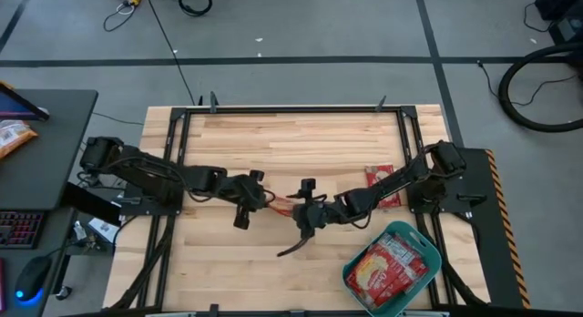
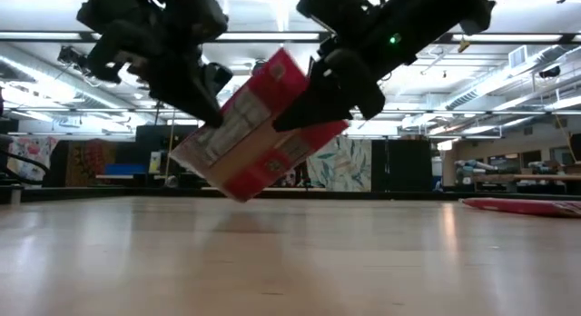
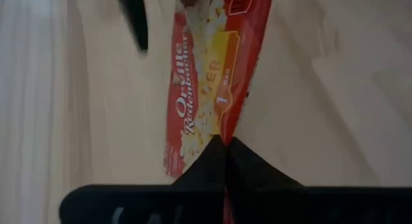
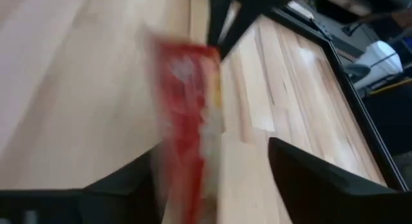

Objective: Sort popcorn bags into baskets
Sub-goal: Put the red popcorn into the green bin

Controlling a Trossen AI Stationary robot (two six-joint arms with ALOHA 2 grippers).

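the green tub holds red packets; one more lies beside the right arm. left gripper pinches a packet mid-air; the low view shows the right gripper's spread fingers around it

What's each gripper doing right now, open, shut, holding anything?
Left gripper: shut on the popcorn bag, held above the table.
Right gripper: open, fingers either side of the same bag's other end.

Bright overhead strip lights; right wrist view motion-blurred, esp. packet.
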